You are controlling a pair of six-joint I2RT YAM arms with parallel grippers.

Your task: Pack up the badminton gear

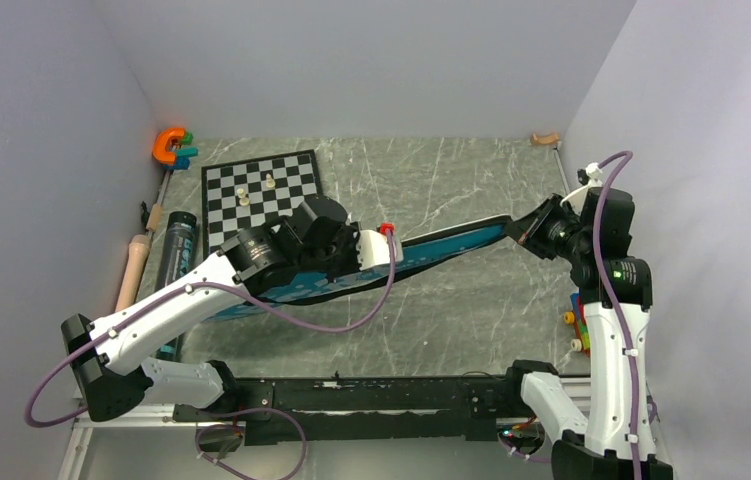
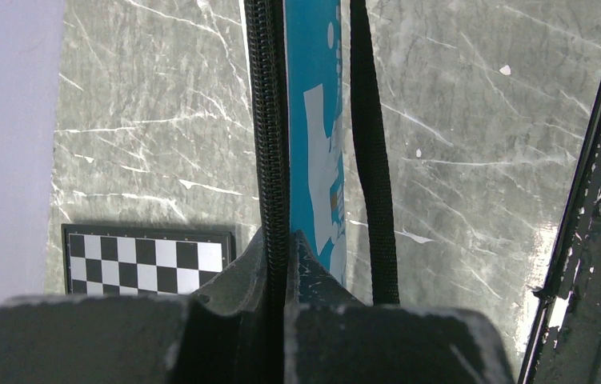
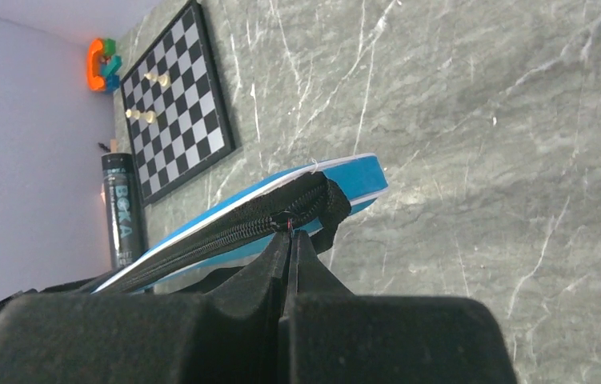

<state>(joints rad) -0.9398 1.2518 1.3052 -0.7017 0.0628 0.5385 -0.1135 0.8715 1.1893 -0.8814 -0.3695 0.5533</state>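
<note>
The left hand (image 2: pixel 285 238) pinches the black zipper (image 2: pixel 271 120) on the blue racket-shaped cloth bag (image 1: pixel 451 245), the right hand (image 3: pixel 291 236) maybe grips its pull, and zipping needs a steady slide.

White-shelled arms (image 1: pixel 173 308) with black joints, looping purple cables (image 1: pixel 331 325), and dark, perhaps scuffed, fingers (image 2: pixel 237 298)

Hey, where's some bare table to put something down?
Widest bare patch: at the back, between the chessboard and the right wall, beyond the blue bag. Another strip lies between the bag and the near rail. Left edge is crowded: black tube, orange clamp.
</note>
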